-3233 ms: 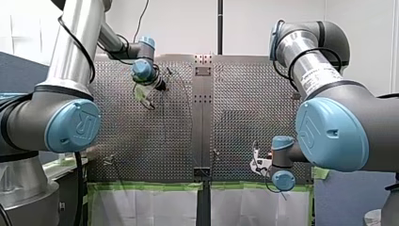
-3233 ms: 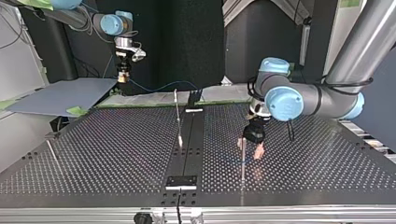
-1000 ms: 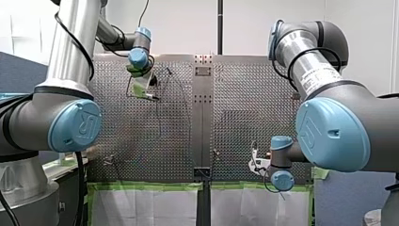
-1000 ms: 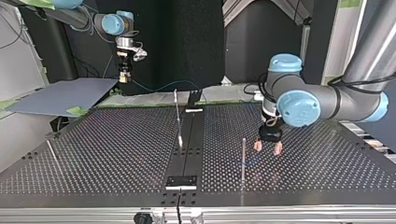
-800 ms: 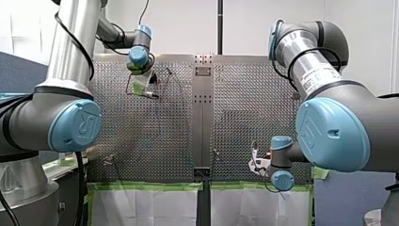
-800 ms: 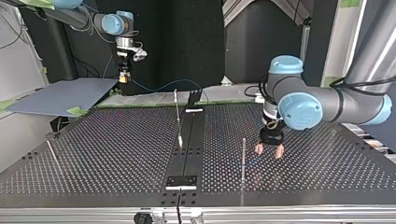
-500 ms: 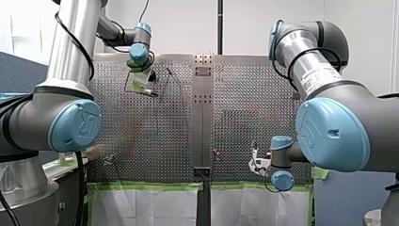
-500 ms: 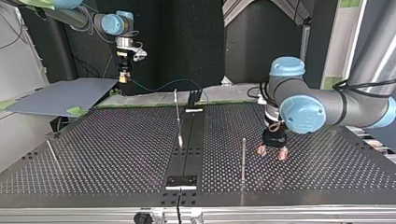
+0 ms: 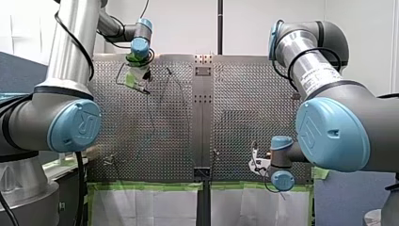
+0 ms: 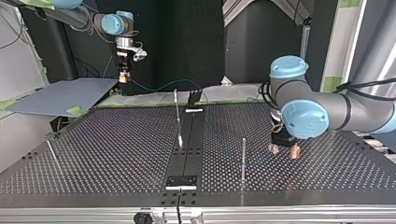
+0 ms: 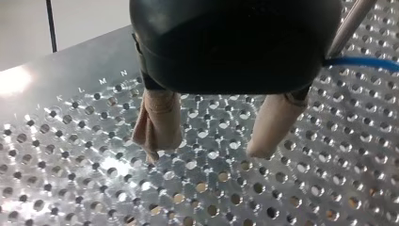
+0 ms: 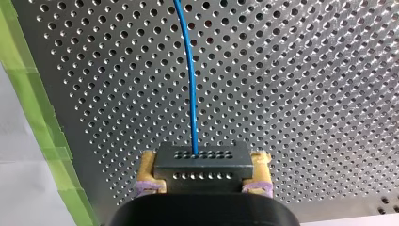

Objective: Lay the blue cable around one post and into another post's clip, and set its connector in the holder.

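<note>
My right gripper (image 12: 203,175) is shut on a black connector (image 12: 202,157), yellow pads on both of its sides. The blue cable (image 12: 190,84) runs straight ahead from the connector over the perforated table. In the top view this gripper (image 10: 123,78) hangs off the table's far left, and the cable (image 10: 161,87) trails from it toward the middle. My left gripper (image 11: 207,153) is open, its beige pads (image 11: 157,120) just above the holes with nothing between them. It (image 10: 284,151) stands right of a thin post (image 10: 243,158). Beside it, the cable (image 11: 362,61) meets that post (image 11: 350,23).
A taller post (image 10: 177,112) rises by the black centre rail (image 10: 187,154). A small black holder plate (image 10: 181,181) sits at the rail's near end in the top view. Another thin post (image 10: 52,151) leans at the left. Green tape (image 12: 44,136) edges the table.
My left gripper has slid away from the thin post toward the top view's right, staying open. My right gripper has held still with the connector.
</note>
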`<action>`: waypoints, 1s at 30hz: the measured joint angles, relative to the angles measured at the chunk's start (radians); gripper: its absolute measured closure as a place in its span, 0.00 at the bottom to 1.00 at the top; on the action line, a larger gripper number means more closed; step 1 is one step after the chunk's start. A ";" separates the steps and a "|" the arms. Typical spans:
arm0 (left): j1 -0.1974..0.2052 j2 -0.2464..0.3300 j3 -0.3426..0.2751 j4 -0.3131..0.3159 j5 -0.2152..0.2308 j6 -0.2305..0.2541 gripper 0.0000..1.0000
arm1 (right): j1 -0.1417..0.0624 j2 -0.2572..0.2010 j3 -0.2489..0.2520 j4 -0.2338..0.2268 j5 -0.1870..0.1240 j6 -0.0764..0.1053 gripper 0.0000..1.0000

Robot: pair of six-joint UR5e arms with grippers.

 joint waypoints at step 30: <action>-0.090 0.000 0.028 -0.075 -0.079 0.304 0.00 | 0.000 0.000 0.000 0.003 0.000 -0.003 1.00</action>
